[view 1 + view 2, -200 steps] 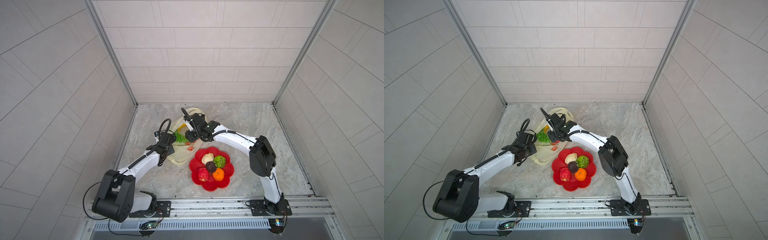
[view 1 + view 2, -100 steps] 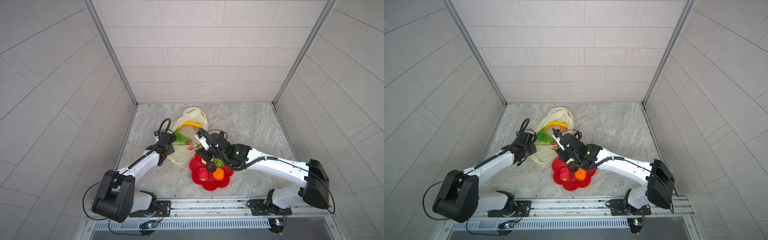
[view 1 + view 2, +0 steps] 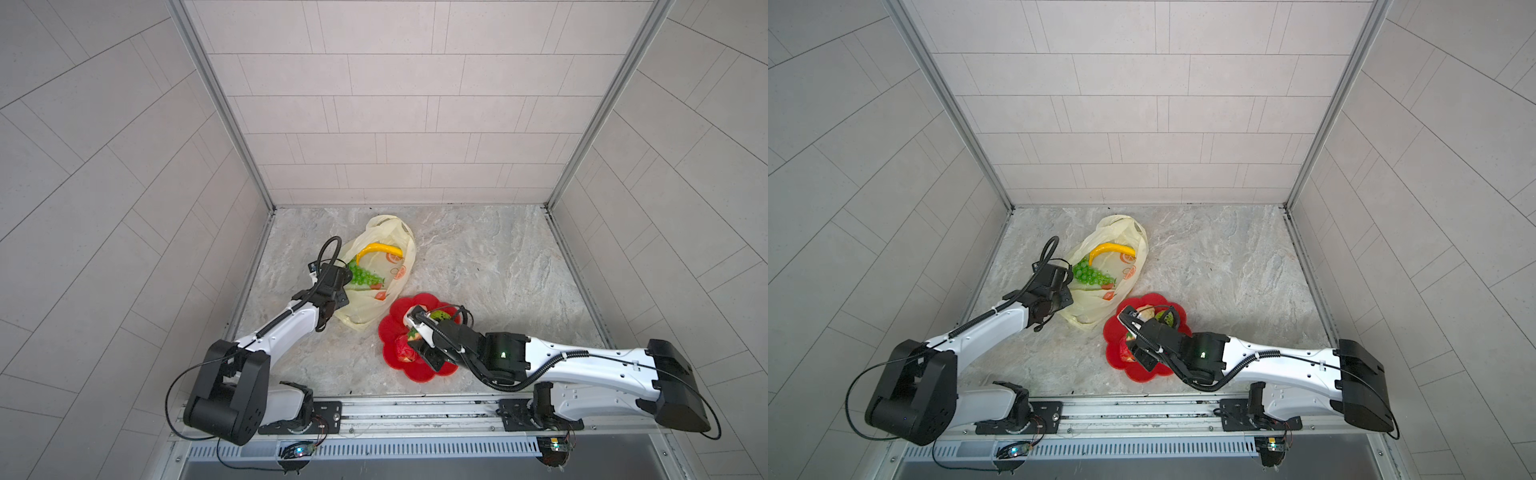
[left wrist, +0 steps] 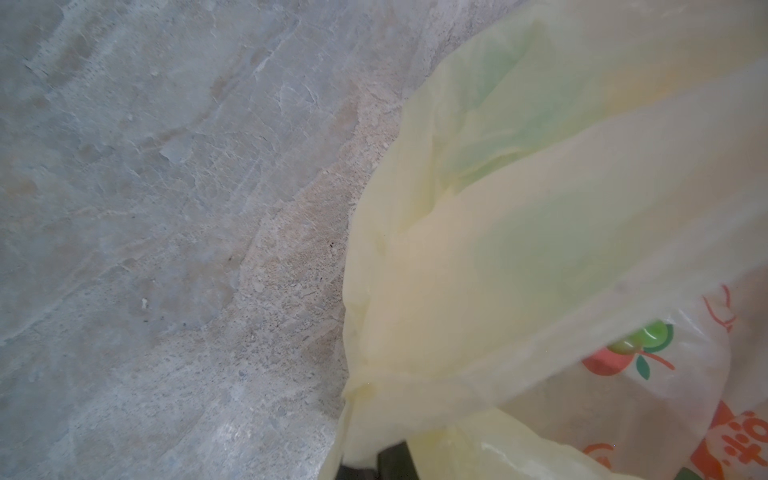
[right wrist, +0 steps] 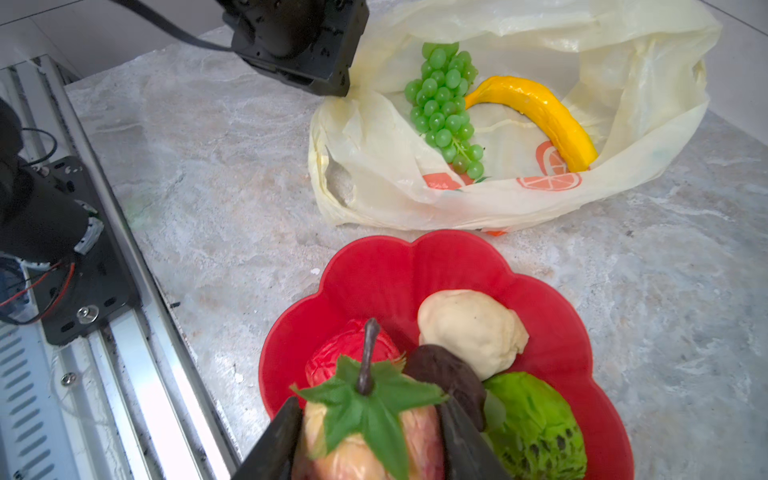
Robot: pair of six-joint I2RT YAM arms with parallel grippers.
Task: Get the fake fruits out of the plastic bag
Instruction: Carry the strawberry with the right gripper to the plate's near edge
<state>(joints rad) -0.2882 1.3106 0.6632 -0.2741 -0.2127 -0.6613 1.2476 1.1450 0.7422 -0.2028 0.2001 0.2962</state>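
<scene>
banana [image 5: 540, 116] and grapes [image 5: 444, 104] inside open pale-yellow bag [image 5: 623, 62]

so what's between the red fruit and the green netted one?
The dark brown fruit, between red fruit and green netted fruit; right wrist view shows it.

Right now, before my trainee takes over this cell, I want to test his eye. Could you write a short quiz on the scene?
1. True or false: the curved yellow toy banana lies inside the thin pale-yellow plastic bag.
2. Over the red flower-shaped plastic plate, the right gripper holds: A) the banana B) a pinkish toy fruit with green leaves C) nothing.
3. Fill in: the bag's rim is pinched by the ___.
Key: 1 true; 2 B; 3 the left gripper.
</scene>
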